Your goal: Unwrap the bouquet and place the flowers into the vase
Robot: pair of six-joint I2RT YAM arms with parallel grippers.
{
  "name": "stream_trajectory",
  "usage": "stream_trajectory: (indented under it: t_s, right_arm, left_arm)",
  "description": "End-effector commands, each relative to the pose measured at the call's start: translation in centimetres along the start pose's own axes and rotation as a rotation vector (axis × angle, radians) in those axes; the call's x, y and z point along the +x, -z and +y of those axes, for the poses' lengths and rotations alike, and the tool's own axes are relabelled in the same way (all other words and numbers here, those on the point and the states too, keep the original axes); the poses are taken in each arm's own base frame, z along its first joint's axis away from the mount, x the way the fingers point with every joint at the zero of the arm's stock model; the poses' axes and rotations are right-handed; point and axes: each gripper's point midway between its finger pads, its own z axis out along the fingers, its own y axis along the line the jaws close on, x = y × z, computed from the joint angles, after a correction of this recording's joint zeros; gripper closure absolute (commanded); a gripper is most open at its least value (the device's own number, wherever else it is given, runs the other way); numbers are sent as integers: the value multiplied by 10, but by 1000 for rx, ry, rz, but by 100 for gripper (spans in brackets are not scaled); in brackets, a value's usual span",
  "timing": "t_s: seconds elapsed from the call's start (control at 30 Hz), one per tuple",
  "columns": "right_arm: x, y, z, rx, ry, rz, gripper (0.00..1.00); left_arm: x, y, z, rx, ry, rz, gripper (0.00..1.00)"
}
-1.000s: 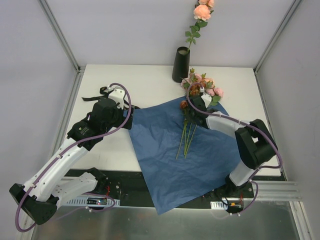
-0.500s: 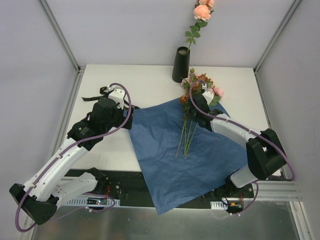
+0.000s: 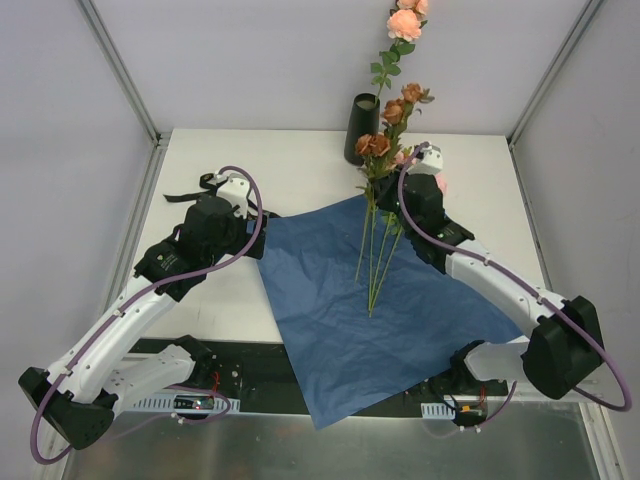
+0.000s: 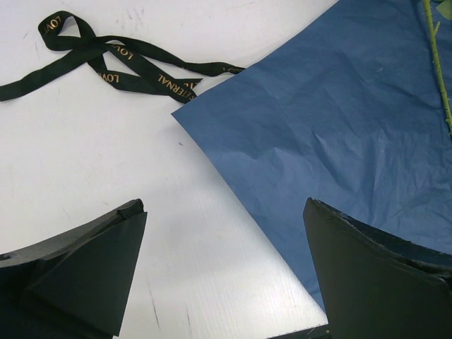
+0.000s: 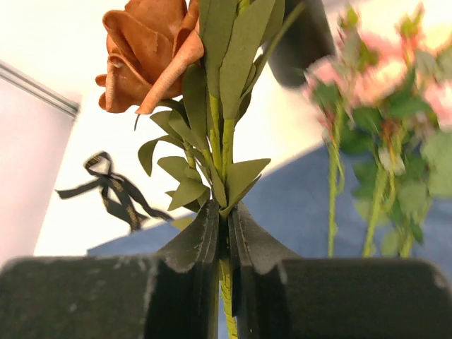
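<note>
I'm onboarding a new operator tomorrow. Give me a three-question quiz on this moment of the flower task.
1. True or false: the right hand is shut on the stem of a rust-orange rose.
2. What stands in the black vase? A) one peach rose on its stem B) three stems C) nothing
3. Fill in: the left hand is ___, over the edge of the blue wrapping sheet.
Key: 1 true; 2 A; 3 open.

Left gripper [image 4: 222, 212] spread wide, right gripper [image 5: 226, 220] clamped
</note>
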Motion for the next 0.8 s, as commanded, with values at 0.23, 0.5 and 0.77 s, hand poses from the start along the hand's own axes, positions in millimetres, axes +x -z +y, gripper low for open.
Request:
stream_trajectory:
  t_s: [0.23, 0.5, 0.77]
  right_arm:
    - [-185, 33, 129, -400, 297, -645, 100]
    - [-260, 25, 174, -498, 403, -968, 100]
    - [-298, -18, 183, -456, 466, -1079, 100]
  left_arm:
    - [-12, 6, -6, 36, 7, -52, 1]
    - [-15, 10, -3, 24, 9, -68, 1]
    - [-17, 14, -3, 32, 14, -82, 1]
